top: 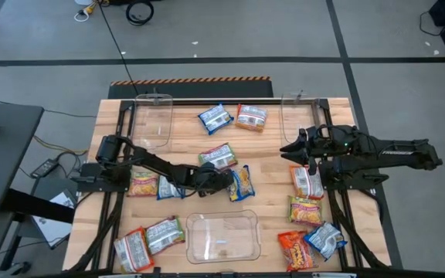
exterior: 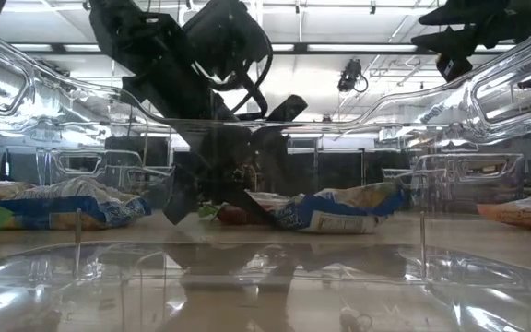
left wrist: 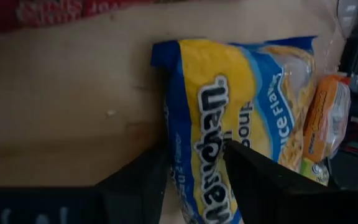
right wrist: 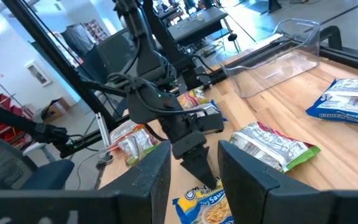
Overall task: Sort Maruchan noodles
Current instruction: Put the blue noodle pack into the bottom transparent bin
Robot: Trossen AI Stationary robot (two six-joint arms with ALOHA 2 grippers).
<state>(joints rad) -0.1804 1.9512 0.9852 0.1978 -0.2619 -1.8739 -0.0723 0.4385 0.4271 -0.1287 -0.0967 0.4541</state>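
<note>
A blue-and-yellow Maruchan packet [top: 242,184] lies flat on the wooden table [top: 269,154] near its middle. My left gripper [left wrist: 194,150] reaches it from the left, slanting down, open. One long blue edge of the packet [left wrist: 174,134] sits between the fingers. In the low view, this gripper [exterior: 247,184] and the packet [exterior: 339,207] show through a clear bin. My right gripper [right wrist: 194,155] hovers open at the right [top: 288,148], with nothing between its fingers. Other noodle packets lie scattered around. My left gripper has one finger [left wrist: 143,183] beside the packet's long blue edge and the other finger [left wrist: 253,180] over its printed top face [left wrist: 210,124]. The fingers come slanting down from the table's left. The packet lies flat on the wood. Whether the fingers touch it, I cannot tell.
Clear bins stand at the far left [top: 153,120], far right [top: 300,116] and near middle [top: 222,235]. Packets lie at the far middle [top: 215,117] [top: 251,117], beside my left gripper [top: 219,157], under my left arm [top: 144,184], near left [top: 163,234] and right [top: 307,181].
</note>
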